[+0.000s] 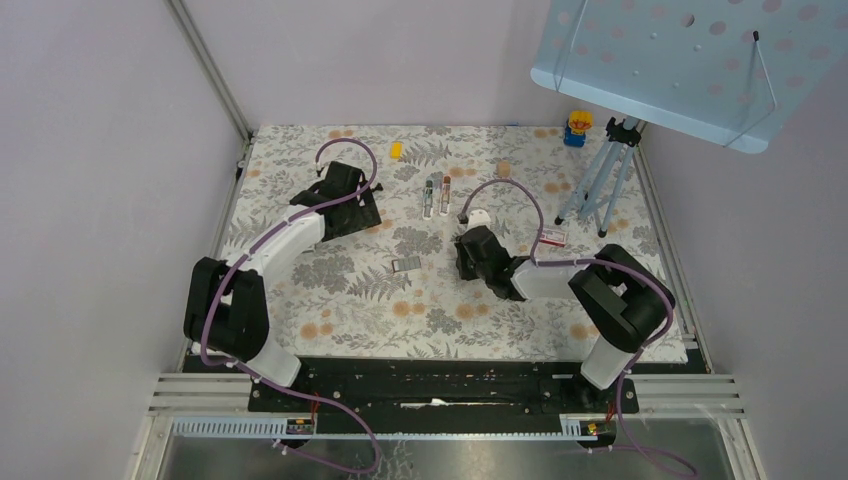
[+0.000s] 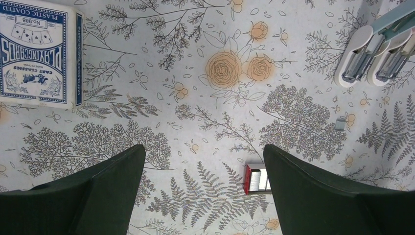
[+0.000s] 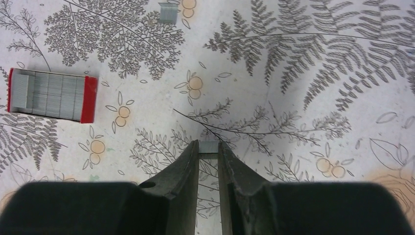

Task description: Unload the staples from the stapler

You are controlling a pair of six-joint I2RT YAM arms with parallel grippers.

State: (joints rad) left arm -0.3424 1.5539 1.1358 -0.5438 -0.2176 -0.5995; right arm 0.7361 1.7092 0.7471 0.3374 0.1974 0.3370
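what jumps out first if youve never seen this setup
The right gripper pinches a short strip of staples over the floral cloth near the table's middle, with a red-ended box of staples lying close by. Further back at the centre lie two staplers with white bases. To the left, the left gripper hangs wide open beside a blue pack of playing cards.

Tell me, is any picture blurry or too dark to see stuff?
Top external view: even light, no glare, but the staplers look tiny. Left wrist view: sharp, the card box print is readable; the left gripper has dark, featureless fingers. Right wrist view: crisp; the staple strip in the right gripper shows clearly.
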